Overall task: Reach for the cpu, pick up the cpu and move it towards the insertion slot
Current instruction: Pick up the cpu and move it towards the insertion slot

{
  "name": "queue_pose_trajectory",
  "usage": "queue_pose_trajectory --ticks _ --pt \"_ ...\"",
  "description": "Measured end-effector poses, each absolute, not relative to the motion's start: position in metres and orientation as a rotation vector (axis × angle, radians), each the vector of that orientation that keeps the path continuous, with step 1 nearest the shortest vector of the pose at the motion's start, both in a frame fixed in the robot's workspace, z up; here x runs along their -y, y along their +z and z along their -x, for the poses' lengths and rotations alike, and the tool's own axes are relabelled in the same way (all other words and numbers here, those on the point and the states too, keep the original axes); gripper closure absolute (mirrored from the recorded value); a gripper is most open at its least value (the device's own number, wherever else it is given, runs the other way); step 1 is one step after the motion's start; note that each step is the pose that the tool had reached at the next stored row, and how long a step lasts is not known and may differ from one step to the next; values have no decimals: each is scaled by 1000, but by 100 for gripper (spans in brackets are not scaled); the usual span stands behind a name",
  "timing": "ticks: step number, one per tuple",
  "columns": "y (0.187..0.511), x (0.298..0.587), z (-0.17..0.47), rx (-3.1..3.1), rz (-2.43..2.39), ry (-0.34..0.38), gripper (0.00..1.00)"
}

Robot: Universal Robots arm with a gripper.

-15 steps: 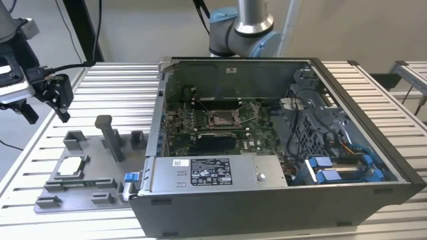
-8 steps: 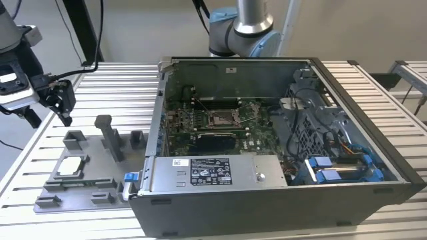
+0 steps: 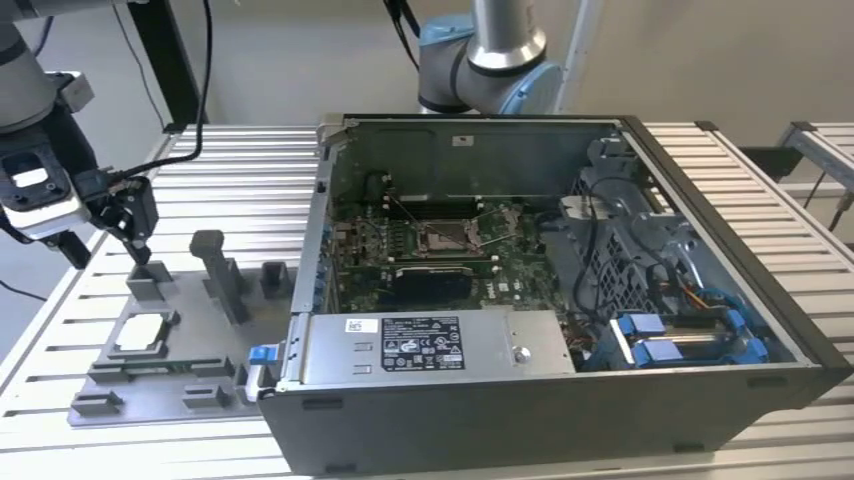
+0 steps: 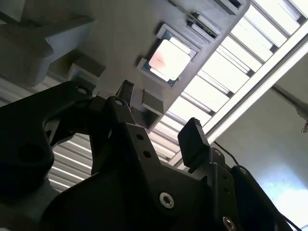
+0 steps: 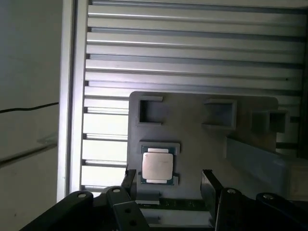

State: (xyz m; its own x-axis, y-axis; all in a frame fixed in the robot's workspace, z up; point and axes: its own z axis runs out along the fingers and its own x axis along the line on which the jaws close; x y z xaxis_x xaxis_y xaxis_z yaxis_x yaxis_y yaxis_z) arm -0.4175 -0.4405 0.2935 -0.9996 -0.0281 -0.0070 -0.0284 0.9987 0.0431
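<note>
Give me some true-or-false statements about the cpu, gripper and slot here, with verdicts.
1. The cpu lies on the grey tray. True.
2. The gripper is shut on the cpu. False: in both wrist views its fingers stand apart with nothing between them, clear of the cpu.
3. The slot sits inside the open case. True.
4. The cpu is seated in the slot. False: it is on the tray, outside the case.
5. The tray is on the exterior view's right of the case. False: it is on the exterior view's left.
</note>
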Motion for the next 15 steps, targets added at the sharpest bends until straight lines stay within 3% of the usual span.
queue_pose_trajectory --ticks 15 --pt "266 452 421 -3135 44 68 0"
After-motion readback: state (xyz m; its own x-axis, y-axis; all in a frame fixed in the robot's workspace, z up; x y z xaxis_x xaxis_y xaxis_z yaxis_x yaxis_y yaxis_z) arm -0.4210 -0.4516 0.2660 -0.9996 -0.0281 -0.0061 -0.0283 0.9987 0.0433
